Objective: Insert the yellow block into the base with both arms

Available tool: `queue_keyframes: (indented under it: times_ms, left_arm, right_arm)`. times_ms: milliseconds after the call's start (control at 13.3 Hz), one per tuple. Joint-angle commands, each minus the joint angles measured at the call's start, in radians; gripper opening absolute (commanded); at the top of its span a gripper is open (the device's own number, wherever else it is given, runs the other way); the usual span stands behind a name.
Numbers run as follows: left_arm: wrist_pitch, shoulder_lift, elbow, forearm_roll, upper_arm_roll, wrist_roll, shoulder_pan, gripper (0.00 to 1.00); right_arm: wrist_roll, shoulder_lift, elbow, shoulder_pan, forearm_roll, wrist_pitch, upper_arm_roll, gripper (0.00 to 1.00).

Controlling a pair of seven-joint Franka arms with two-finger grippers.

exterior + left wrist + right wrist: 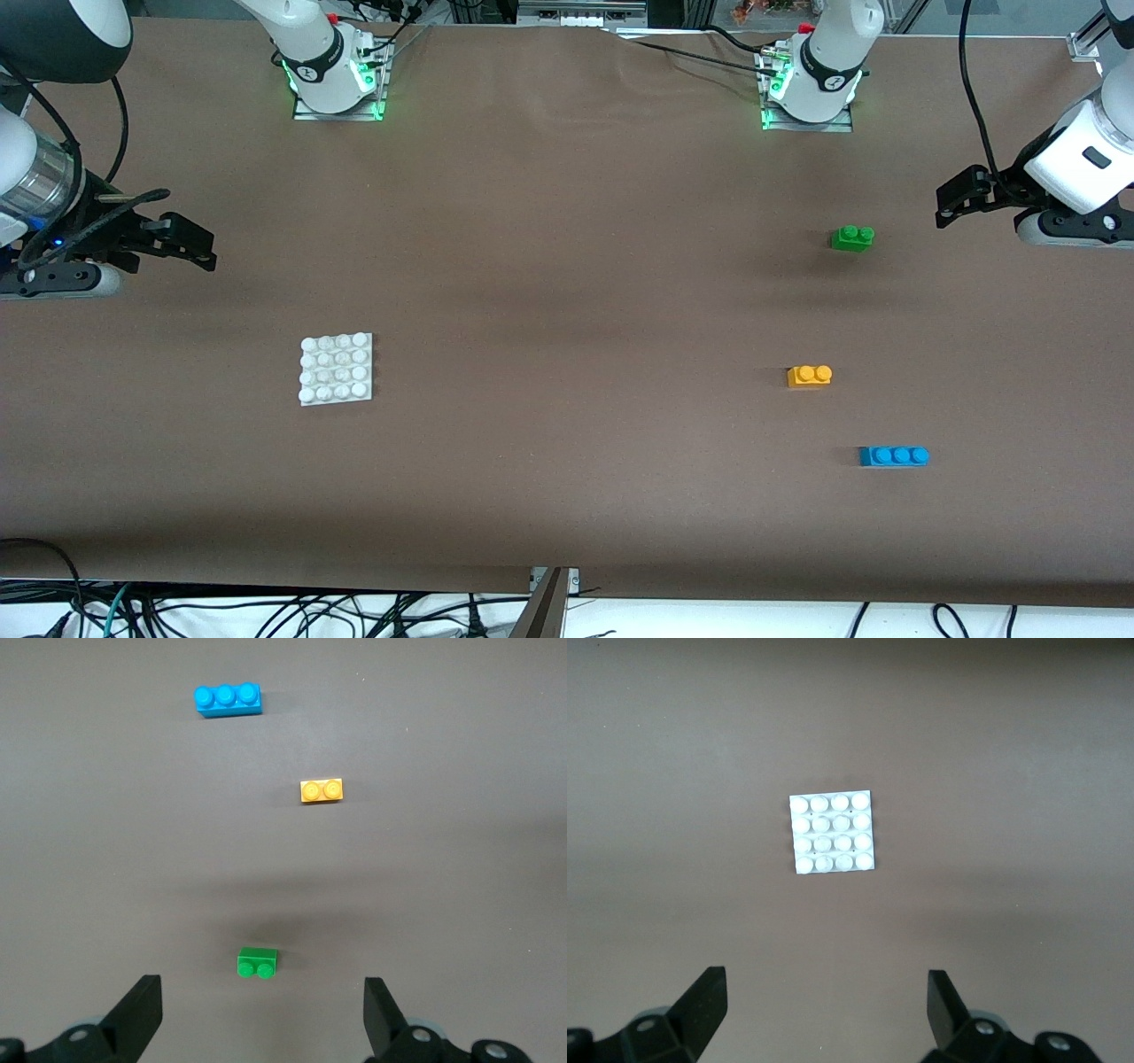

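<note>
My left gripper (257,1019) and right gripper (824,1014) hang spread wide — yellow block (322,790) ahead of one, base (832,833) ahead of the other.

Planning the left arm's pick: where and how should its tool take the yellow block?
Grip the yellow block across its two long flat side walls, coming straight down from above. It lies flat, studs up, with bare table around it, so the open left tool could straddle it.

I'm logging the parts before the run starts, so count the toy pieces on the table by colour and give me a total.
Green brick: 1
Yellow block: 1
Blue brick: 1
White base: 1
Total: 4
</note>
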Motion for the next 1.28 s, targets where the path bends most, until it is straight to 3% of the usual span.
queue_keyframes:
  times_ms: [0, 226, 602, 753, 978, 1204]
  left_arm:
    - [-0.015, -0.003, 0.008, -0.013, 0.002, 0.007, 0.004, 1.0]
    - [-0.015, -0.003, 0.008, -0.013, 0.002, 0.007, 0.004, 1.0]
    - [-0.018, -0.005, 0.008, -0.015, 0.002, 0.007, 0.004, 1.0]
    - [-0.018, -0.003, 0.008, -0.015, 0.002, 0.007, 0.004, 1.0]
    - [-0.016, -0.003, 0.008, -0.015, 0.002, 0.007, 0.004, 1.0]
    - [-0.017, -0.003, 0.008, -0.013, 0.002, 0.006, 0.004, 1.0]
  right_arm:
    - [-0.019, -0.011, -0.003, -0.002, 0.007, -0.006, 0.0, 1.0]
    - [-0.117, -0.009, -0.004, -0.002, 0.014, -0.054, -0.001, 1.0]
    - [-0.085, -0.008, -0.033, -0.002, 0.016, -0.045, -0.004, 1.0]
    - [-0.085, -0.008, -0.134, -0.002, 0.016, 0.033, -0.004, 1.0]
    - [-0.085, -0.011, -0.341, -0.003, 0.016, 0.261, -0.004, 1.0]
    - [-0.093, 0.052, -0.42, -0.005, 0.016, 0.443, -0.006, 1.0]
